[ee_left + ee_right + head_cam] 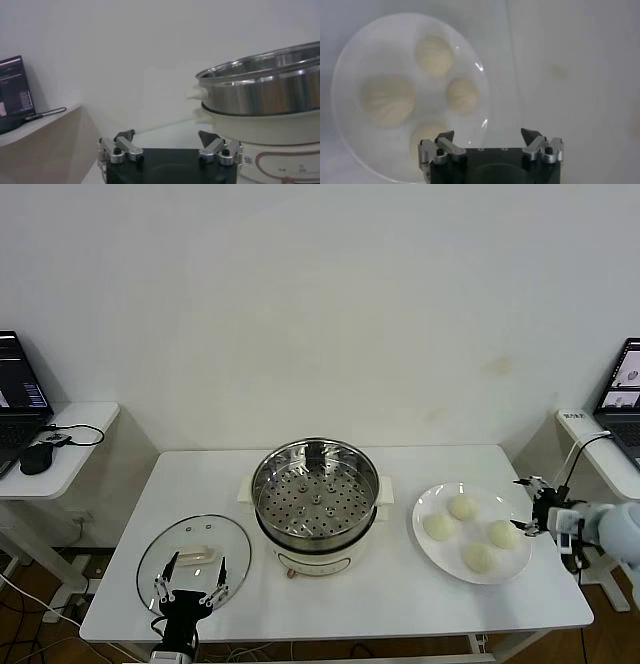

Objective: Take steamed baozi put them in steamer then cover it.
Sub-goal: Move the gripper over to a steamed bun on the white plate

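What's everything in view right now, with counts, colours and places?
steamed baozi: four, cream-white, all on the plate
plate: one, white, table's right part
steamer: one, shiny steel on a white base, table centre, tray bare, uncovered
glass lid: one, clear with white handle, flat on the table left of the steamer
table: one, white
laptops: two, dark, one on each side desk
mouse: one, black, left side desk
left gripper: open, over the lid's near edge
right gripper: open, at the plate's right rim, holding nothing
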Controlling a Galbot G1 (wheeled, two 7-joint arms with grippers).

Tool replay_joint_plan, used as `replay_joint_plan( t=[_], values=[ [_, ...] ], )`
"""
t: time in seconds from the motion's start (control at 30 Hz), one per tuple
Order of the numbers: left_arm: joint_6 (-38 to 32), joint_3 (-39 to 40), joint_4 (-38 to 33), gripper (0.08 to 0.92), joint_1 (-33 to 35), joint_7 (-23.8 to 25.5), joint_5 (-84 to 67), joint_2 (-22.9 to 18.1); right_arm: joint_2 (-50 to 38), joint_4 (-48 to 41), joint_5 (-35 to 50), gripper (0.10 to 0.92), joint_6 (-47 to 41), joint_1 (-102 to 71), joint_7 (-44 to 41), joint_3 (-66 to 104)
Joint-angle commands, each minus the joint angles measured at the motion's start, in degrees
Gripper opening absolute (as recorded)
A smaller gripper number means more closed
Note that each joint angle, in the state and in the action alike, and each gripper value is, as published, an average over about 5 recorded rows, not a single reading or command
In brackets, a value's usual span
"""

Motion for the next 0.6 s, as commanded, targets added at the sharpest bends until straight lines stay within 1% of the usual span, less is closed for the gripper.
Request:
replay_joint_plan(
  t=[0.03,0.33,0.43,0.6],
  values=[
    [0.3,-0.7,0.3,0.823,-0.5,0.1,0.4,0.0,2.5,-17.9,2.1,0.823,1.6,29.4,-11.1,-28.7],
    [0.4,-2.0,0.5,0.823,-0.8,0.1,0.3,0.2,14.8,-31.5,-2.1,0.823,4.2,35.6,-12.5,-35.2],
    [0.4,-2.6,0.6,0.823,-0.8,0.2,0.1,0.4,17.3,-34.2,-2.9,0.823,4.2,36.0,-12.4,-34.8],
    [0.4,-3.0,0.8,0.823,-0.9,0.2,-0.1,0.8,19.3,-36.1,-3.8,0.823,3.4,35.9,-12.7,-34.9]
  ],
)
